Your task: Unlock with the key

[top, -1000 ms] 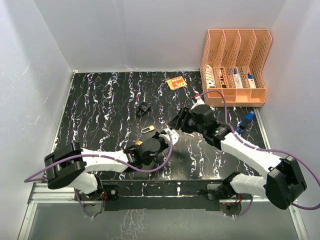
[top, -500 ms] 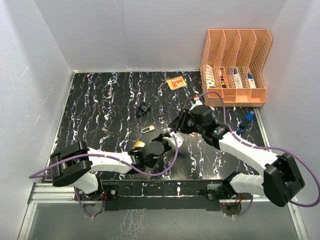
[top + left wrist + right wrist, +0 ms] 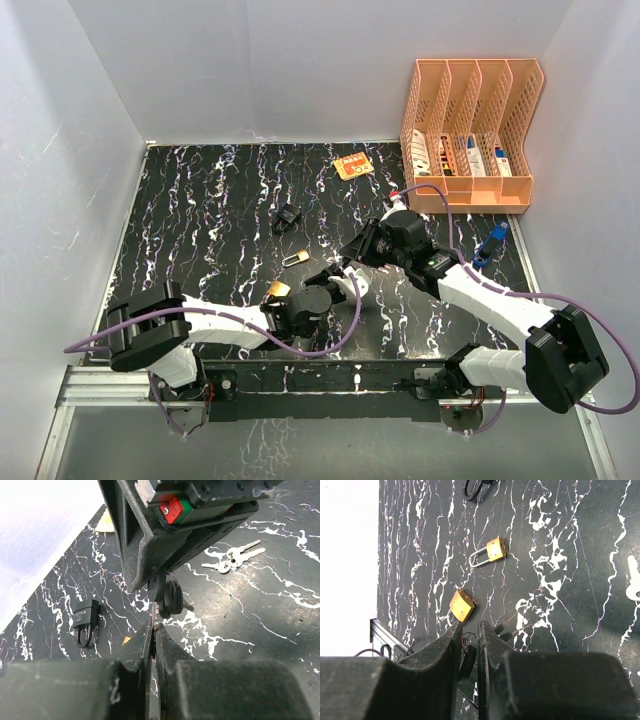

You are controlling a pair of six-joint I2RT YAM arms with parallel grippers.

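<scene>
The step in hand looks like a handover of the key (image 3: pixel 171 598) between the two grippers, held in the air above the marbled black table (image 3: pixel 200 230) and not yet brought to any lock. The left gripper (image 3: pixel 154 630) has its fingers pressed together on the thin metal blade. The right gripper (image 3: pixel 468 626) meets it tip to tip, its fingers drawn nearly together with the key's round black head between them, so both seem to grip it at once. Next, as I judge it, one gripper has to let go so that the other holds the key alone, and the freed one must fetch and steady a padlock. The nearest brass padlock (image 3: pixel 461 605) lies on the table just beside the left gripper, a second brass padlock (image 3: pixel 495 550) lies a little beyond, and a black padlock (image 3: pixel 85 623) farther off. The left arm reaches low over the table from its base; the right arm stretches in from the other side, its wrist angled down toward the meeting point
</scene>
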